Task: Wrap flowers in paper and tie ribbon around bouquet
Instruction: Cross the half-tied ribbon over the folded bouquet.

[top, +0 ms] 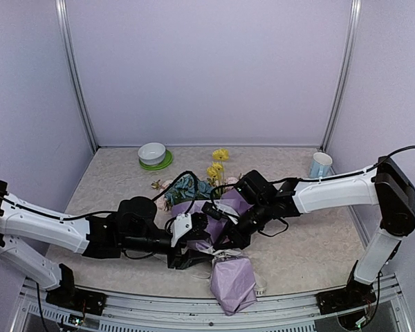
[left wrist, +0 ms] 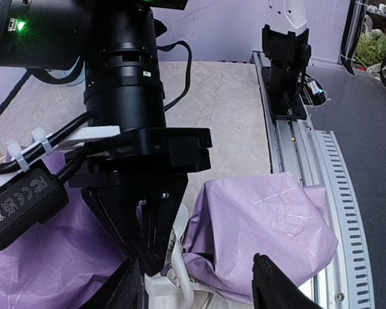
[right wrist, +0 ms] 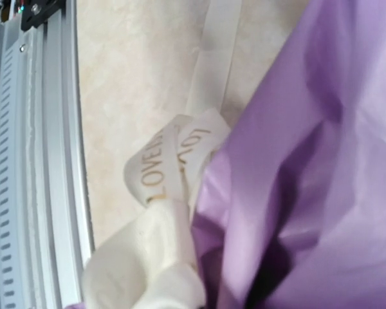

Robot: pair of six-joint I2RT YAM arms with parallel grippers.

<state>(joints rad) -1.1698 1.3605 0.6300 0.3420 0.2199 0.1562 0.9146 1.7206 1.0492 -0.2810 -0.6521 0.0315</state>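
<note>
The bouquet lies along the table's middle with its yellow and blue flowers [top: 216, 166] at the far end. Its lilac paper [top: 232, 280] bunches toward the near edge. Both grippers meet at the bouquet's waist. My right gripper [left wrist: 148, 262] points down in the left wrist view, shut on the cream ribbon [left wrist: 174, 286]. In the right wrist view the lettered ribbon [right wrist: 157, 167] loops against the paper [right wrist: 321, 161] and rises close to the lens; the fingers themselves are hidden. My left gripper [left wrist: 199, 293] is open, its fingers [left wrist: 276, 286] set either side of ribbon and paper [left wrist: 264, 225].
A white bowl on a green plate [top: 152, 155] stands at the back left and a pale blue cup [top: 321, 164] at the back right. A metal rail [top: 194, 311] runs along the near edge, close to the paper's end. The right arm's base [left wrist: 286, 71] is bolted there.
</note>
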